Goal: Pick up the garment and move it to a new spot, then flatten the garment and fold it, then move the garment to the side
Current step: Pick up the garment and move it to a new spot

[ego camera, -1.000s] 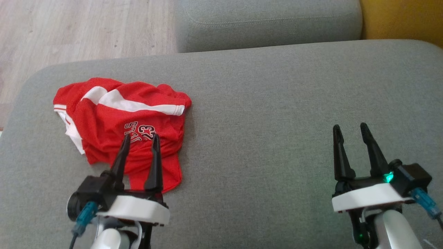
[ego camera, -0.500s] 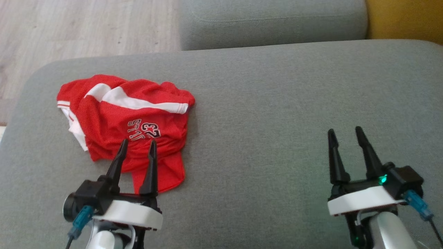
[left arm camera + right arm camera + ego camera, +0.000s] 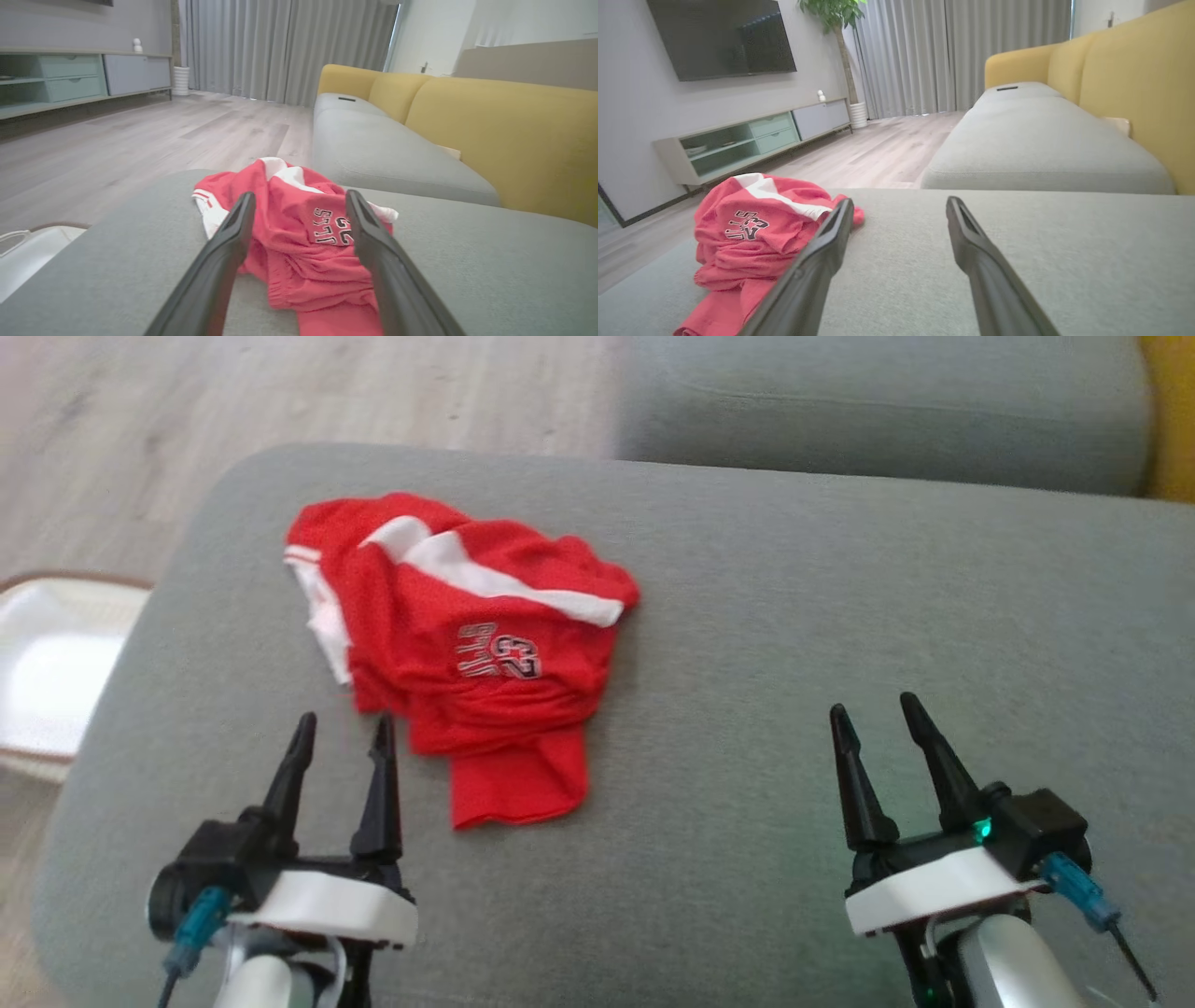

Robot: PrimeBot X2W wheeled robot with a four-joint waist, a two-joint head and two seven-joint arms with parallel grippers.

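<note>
- Red garment (image 3: 467, 644): crumpled heap on grey sofa cushion (image 3: 794, 616), toward its left edge, just ahead of left hand (image 3: 344, 721).
- Left hand and right hand (image 3: 873, 705): both spread wide, holding nothing.
- Risk: pinch catches one loose layer only; rest trails, bunches.
- Risk: dragging leftward; garment slides off to floor (image 3: 280, 392).

Red garment (image 3: 754, 242), number 23, letters LLS

left gripper (image 3: 344, 719), right gripper (image 3: 873, 702): each two long black tapered fingers (image 3: 378, 793) on a black base (image 3: 233, 849), white plate (image 3: 317, 915) beneath. teal plug (image 3: 191, 933) with dark cable (image 3: 1131, 959) on each outer side. green light (image 3: 980, 828) on right base. pale forearms (image 3: 1004, 961).
</note>
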